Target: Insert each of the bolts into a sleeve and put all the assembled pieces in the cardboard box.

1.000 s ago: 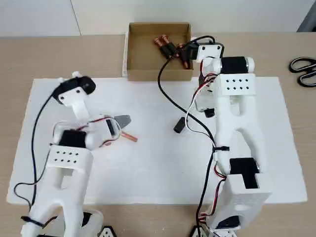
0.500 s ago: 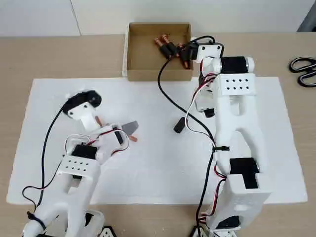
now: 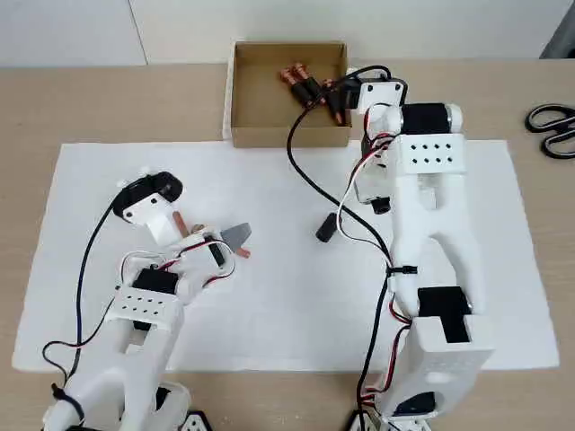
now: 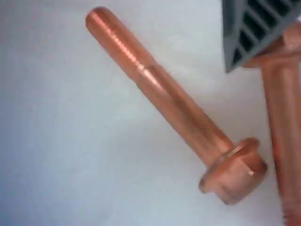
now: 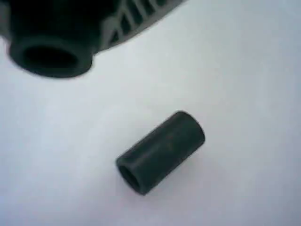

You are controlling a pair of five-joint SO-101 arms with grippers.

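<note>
A bolt [image 4: 164, 96] lies flat on the white sheet [image 3: 287, 305] by the left hand [image 3: 238, 238], a sleeve [image 5: 160, 153] lies loose on it too, the right hand [image 3: 334, 99] hangs at the cardboard box [image 3: 232, 90]; either hand's grip, I can't tell

My cardboard box [image 3: 287, 136] stands open-topped, brown and shallow. In its right half lie assembled pieces [image 3: 304, 83], at least two: copper bolts pushed into black sleeves, heads pointing toward the box's back-left corner.

A loose sleeve [image 3: 326, 229], a short black tube, lies on its side well in front of the box's right half, one open end showing. Another black sleeve [image 5: 49, 52] shows its bore; I cannot place it against the box.

Two bare copper bolts lie far off the box's front-left corner. One bolt [image 4: 164, 101] lies flat, smooth-shanked with a flanged head. The second bolt [image 4: 282, 141] lies just beside that head.
</note>
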